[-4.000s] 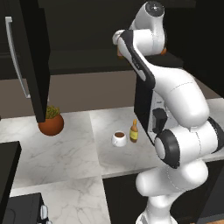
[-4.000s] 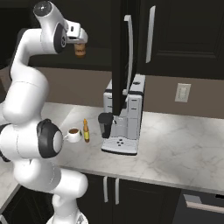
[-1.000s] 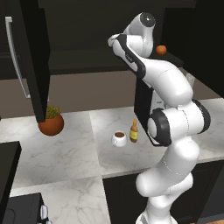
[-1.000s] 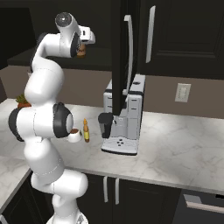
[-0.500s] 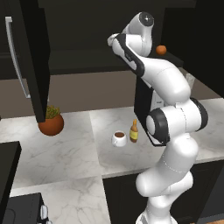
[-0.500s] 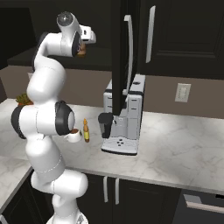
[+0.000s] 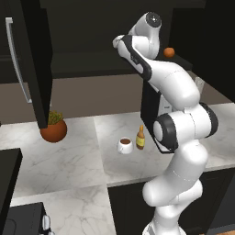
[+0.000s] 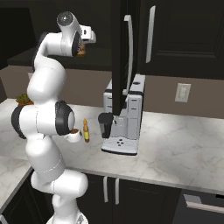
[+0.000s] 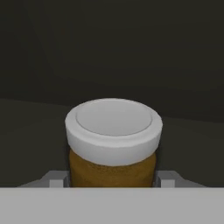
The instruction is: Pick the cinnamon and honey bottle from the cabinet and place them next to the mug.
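Observation:
The cinnamon (image 9: 113,144), a brown jar with a pale lid, stands on the dark shelf of the cabinet (image 8: 103,54). My gripper (image 9: 113,179) reaches into the cabinet, and its fingers (image 9: 57,179) press against both sides of the jar. In the right base view the gripper (image 8: 82,51) is up at the shelf with the cinnamon (image 8: 81,53) in it. The honey bottle (image 7: 140,137) (image 8: 86,130) stands upright on the counter beside the white mug (image 7: 124,145) (image 8: 77,134).
The open cabinet door (image 8: 120,52) with its silver handle (image 8: 128,48) hangs right of the hand, above the coffee machine (image 8: 124,118). A second open door (image 7: 36,59) hangs left. An orange plant pot (image 7: 53,130) sits on the counter, and a small orange fruit (image 7: 169,52) lies up high.
The arm stays in nearly the same pose at the shelf. The fingers have closed in onto the jar's sides.

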Robot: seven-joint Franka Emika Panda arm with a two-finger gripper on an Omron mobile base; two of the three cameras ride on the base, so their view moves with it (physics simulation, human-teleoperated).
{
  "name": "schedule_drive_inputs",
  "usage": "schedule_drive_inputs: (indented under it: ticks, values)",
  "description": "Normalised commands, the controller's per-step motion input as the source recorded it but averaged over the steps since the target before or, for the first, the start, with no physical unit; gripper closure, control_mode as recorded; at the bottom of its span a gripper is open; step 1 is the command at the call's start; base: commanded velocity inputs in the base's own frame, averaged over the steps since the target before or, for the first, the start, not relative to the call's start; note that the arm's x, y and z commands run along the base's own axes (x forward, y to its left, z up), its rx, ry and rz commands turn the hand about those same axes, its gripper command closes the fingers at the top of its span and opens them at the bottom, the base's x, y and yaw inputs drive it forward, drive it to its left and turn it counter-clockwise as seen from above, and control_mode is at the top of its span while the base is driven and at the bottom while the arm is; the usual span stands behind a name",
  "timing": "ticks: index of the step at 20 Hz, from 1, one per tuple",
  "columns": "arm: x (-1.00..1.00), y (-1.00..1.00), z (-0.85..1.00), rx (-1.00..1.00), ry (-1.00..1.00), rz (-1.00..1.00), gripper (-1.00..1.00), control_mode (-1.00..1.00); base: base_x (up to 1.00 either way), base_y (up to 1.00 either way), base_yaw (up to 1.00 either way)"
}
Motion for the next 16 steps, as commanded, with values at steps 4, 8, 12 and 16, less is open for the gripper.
schedule_drive_inputs:
  ticks: [4, 8, 12, 16]
  values:
    - [0.00, 0.00, 0.00, 0.00, 0.00, 0.00, 1.00, -1.00, 0.00, 0.00, 0.00]
    - [-0.15, 0.00, 0.00, 0.00, 0.00, 0.00, 1.00, -1.00, 0.00, 0.00, 0.00]
    - [-0.58, 0.00, -0.01, 0.00, 0.00, 0.00, 1.00, -1.00, 0.00, 0.00, 0.00]
    - [-0.94, -0.04, -0.03, 0.00, 0.00, 0.00, 1.00, -1.00, 0.00, 0.00, 0.00]
